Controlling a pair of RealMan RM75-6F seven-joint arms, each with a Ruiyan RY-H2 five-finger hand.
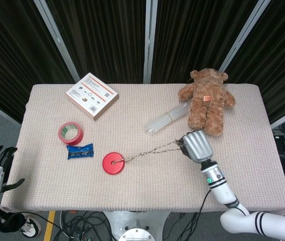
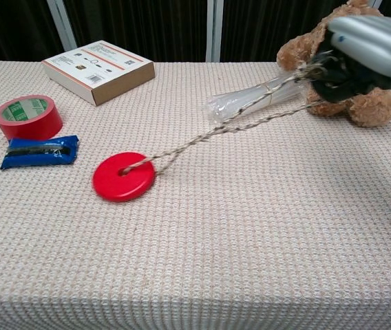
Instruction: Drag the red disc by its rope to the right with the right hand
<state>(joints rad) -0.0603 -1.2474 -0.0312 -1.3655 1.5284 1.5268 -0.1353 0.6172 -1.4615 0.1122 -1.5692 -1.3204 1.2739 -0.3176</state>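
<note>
Glossy plastic red disc (image 2: 124,177); rough twisted rope (image 2: 230,124); woven tablecloth (image 2: 250,240).

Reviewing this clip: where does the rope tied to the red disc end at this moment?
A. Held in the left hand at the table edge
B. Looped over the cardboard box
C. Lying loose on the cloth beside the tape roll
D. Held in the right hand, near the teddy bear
D: the rope runs taut from the red disc up into the right hand, which grips it just in front of the teddy bear.

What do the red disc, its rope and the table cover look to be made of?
Red disc: likely hard plastic, going by its smooth, even surface with a slight sheen. Rope: twisted natural-looking fibre, tan and speckled with a frayed texture. Table cover: woven or knitted beige fabric, matte, with a regular waffle-like pattern.
</note>
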